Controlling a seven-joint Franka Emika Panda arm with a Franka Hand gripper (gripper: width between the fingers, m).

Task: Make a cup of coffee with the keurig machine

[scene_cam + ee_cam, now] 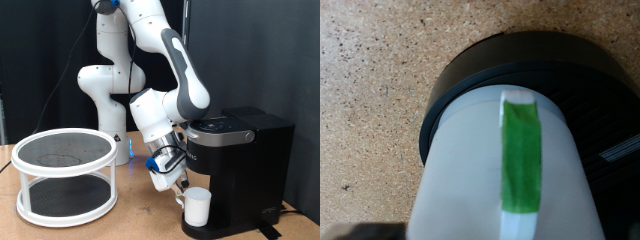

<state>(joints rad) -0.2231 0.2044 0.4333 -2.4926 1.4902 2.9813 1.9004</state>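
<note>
Rack: nearest the exterior camera, at the scene's left; white, round, two tiers of dark mesh; on the table, well apart from the work.
Table: speckled tan board; bears rack, arm base and machine.
Arm: white, rising behind the rack, bending down and right toward the machine's front.
Gripper: low, just left of the cup and above its left rim, tilted down toward it; fingers partly open, letting go of the cup.
Cup: white, upright, on the machine's round drip base, under the brew head; right of the gripper and slightly lower, touching or nearly so. In the wrist view, cup fills the frame very close; handle facing the camera, with a green strip along it.
Cup axis: vertical, mouth up; handle side turned toward the gripper, judging by the wrist view.
Machine: black, boxy, at the scene's right; lid down, silver ring on top; drip base seen as a black disc round the cup in the wrist view.
In the way: nothing between gripper and cup; brew head overhanging close above the cup; machine body right behind it.
Work so far: cup seemingly placed at the brew spot.
</note>
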